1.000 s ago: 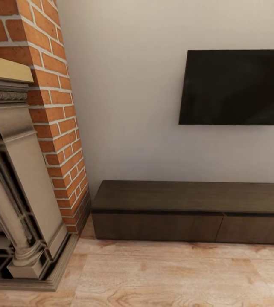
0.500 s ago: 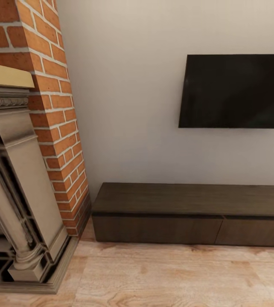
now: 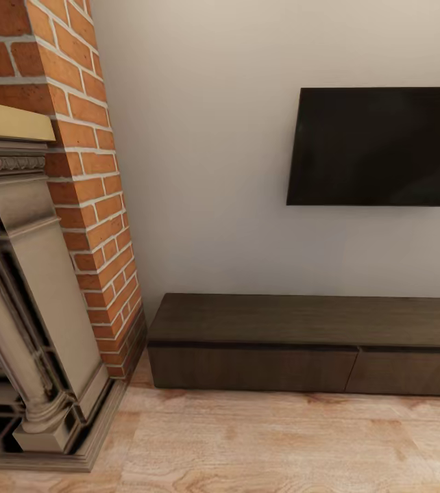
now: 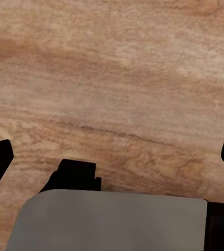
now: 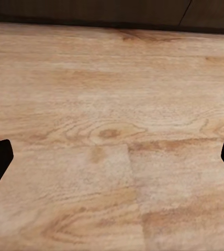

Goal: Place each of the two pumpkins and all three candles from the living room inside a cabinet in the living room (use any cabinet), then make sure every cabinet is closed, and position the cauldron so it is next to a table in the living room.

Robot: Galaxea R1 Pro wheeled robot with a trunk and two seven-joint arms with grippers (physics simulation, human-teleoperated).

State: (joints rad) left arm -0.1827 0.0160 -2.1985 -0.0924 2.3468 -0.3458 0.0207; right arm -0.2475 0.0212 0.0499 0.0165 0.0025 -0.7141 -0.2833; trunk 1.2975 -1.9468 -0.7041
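The left tool (image 4: pixel 112 157) hangs spread wide over bare wooden floor (image 4: pixel 117 78), fingertips at the frame's edges, a grey and black shape low between them. The right tool (image 5: pixel 112 157) is spread wide too, over the same planks, with the cabinet's base just ahead. From the head view, the cabinet (image 3: pixel 302 342) sits shut against the wall, below the television (image 3: pixel 377 147), beside the brick chimney (image 3: pixel 83 185) and stone fireplace (image 3: pixel 28 308).

Wall-mounted black TV (image 3: pixel 377 146): on white wall (image 3: pixel 199 157) | brick chimney (image 3: pixel 76 171): beside carved stone fireplace (image 3: pixel 21 294) | light wood-plank floor (image 3: pixel 282 445)
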